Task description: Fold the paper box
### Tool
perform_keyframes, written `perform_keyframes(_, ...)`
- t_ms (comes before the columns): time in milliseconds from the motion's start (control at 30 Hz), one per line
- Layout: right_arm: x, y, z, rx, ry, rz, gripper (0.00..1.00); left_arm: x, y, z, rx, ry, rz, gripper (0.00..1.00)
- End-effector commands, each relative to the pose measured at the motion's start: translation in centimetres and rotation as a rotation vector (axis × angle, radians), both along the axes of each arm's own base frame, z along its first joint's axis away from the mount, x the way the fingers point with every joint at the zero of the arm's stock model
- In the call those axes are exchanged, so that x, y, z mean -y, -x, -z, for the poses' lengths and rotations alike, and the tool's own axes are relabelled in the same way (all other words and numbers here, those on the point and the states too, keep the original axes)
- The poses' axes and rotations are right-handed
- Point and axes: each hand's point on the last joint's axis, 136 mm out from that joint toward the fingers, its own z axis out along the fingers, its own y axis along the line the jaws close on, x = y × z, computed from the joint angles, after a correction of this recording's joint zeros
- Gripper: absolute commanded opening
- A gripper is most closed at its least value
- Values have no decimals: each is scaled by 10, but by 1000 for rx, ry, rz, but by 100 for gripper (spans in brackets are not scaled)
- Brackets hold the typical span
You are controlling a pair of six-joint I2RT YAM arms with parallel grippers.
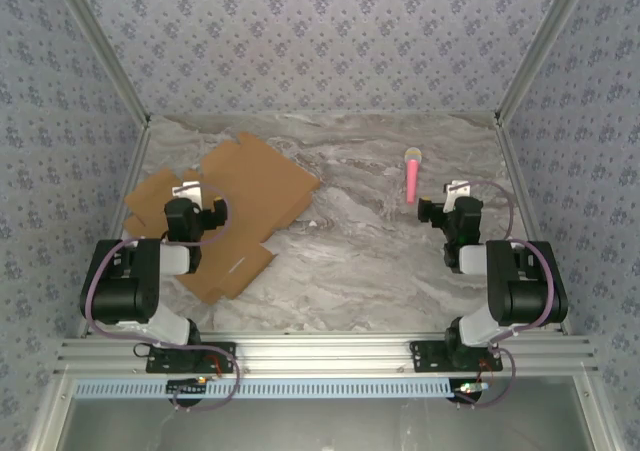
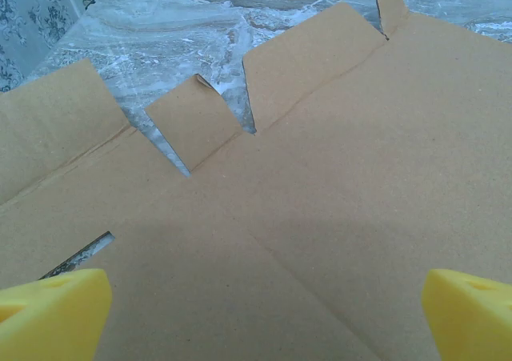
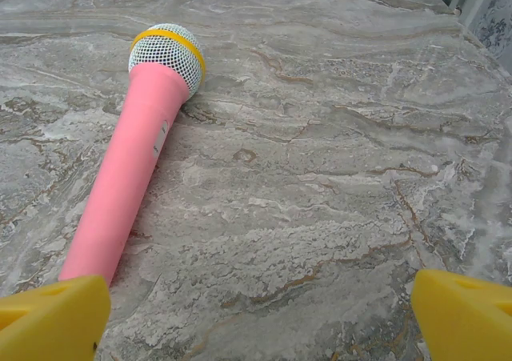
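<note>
The flat, unfolded brown paper box point(image 1: 265, 186) lies by the worktop's point(image 1: 380, 261) left edge under the left gripper's point(image 2: 256, 317) spread fingers point(image 2: 52, 313); the right gripper point(image 3: 256, 313) is likewise spread.

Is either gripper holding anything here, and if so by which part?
Nothing is held. The left gripper stands open over the flat paper box, the right gripper open near the pink microphone.

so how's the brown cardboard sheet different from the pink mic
The paper box is a flat, wide brown sheet with flaps; the pink microphone is a slim round stick with a mesh head. The box lies left, under the open left tool; the microphone lies right, ahead of the open right tool. Both rest on the marble table, ungripped.
</note>
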Motion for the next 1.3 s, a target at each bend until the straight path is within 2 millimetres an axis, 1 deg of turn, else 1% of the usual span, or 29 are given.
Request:
perform_keyframes(0,-1,-2,-1,4,-9,0,99,1,-7,-12,31,-4,12,99)
perform_keyframes(800,0,-2,-1,1,-11,0,99,-1,-7,-11,30,14,21,99)
perform_keyframes(867,0,-2,-1,3,-10,0,99,0,-8,-13,20,12,26,99)
perform_keyframes(933,0,-2,-3,11,-8,3,99,0,-10,-22,5,13,24,99)
perform_keyframes(1033,20,-1,-22,-16,12,140,99,-11,-6,-41,-64,42,-62,99)
perform_keyframes(1100,34,6,-42,-22,-14,213,99,-15,0,-55,-53,85,-108,99)
perform_keyframes(1133,38,10,-53,3,-32,242,99,-16,3,-62,-36,113,-127,99)
perform_keyframes(1167,43,15,-68,43,-60,272,99,-18,7,-69,-16,153,-162,99)
perform_keyframes(1233,47,27,-88,73,-135,321,99,-25,18,-77,2,260,-256,99)
perform_keyframes(1267,44,32,-96,74,-179,326,99,-25,24,-78,-7,325,-299,99)
